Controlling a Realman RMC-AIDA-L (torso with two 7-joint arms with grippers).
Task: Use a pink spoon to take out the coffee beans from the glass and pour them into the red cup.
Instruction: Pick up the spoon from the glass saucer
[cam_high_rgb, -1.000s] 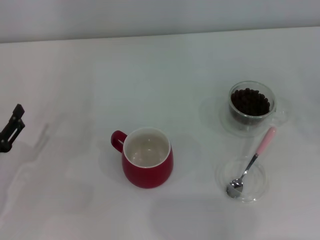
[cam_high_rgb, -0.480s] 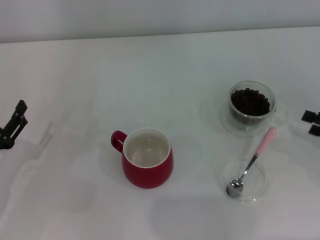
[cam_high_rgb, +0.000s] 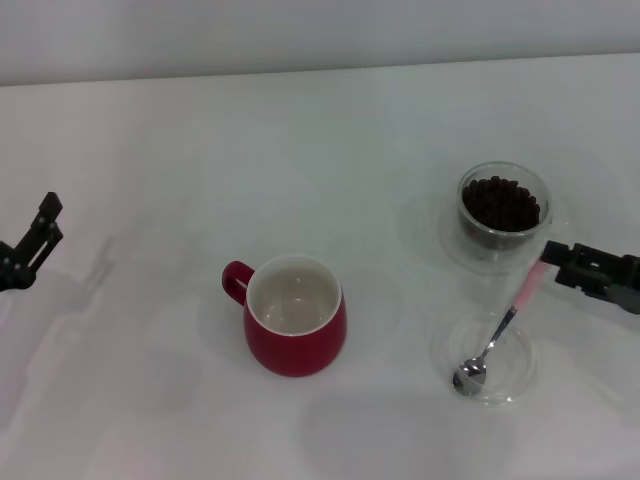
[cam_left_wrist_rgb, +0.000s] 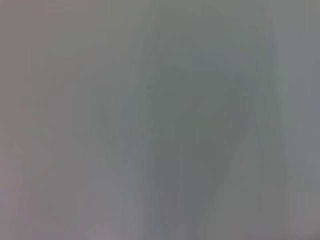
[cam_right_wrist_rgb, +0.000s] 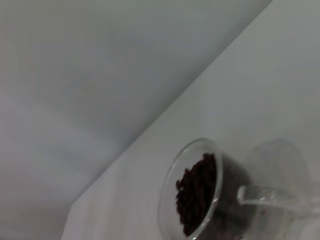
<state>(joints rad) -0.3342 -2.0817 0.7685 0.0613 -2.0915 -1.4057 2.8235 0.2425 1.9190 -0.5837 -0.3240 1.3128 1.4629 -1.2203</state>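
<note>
The red cup (cam_high_rgb: 295, 318) stands left of centre on the table, its white inside empty. The glass (cam_high_rgb: 503, 240) of coffee beans (cam_high_rgb: 500, 203) stands at the right. The pink spoon (cam_high_rgb: 528, 287) lies just in front of it, its metal bowl resting in a shallow clear dish (cam_high_rgb: 515, 372). My right gripper (cam_high_rgb: 553, 264) reaches in from the right edge, open, with its tips beside the top of the pink handle. The right wrist view shows the glass (cam_right_wrist_rgb: 172, 186) and beans (cam_right_wrist_rgb: 197, 197) close up. My left gripper (cam_high_rgb: 32, 246) hangs at the far left edge, well away from the cup.
A clear saucer (cam_high_rgb: 432, 232) sits under the glass. The white table (cam_high_rgb: 300, 160) runs back to a pale wall. The left wrist view shows only a blank grey surface.
My right gripper has come in from the right edge and moved left to the spoon's pink handle. My left gripper has shifted slightly up and right. The cup, glass and spoon have not moved.
</note>
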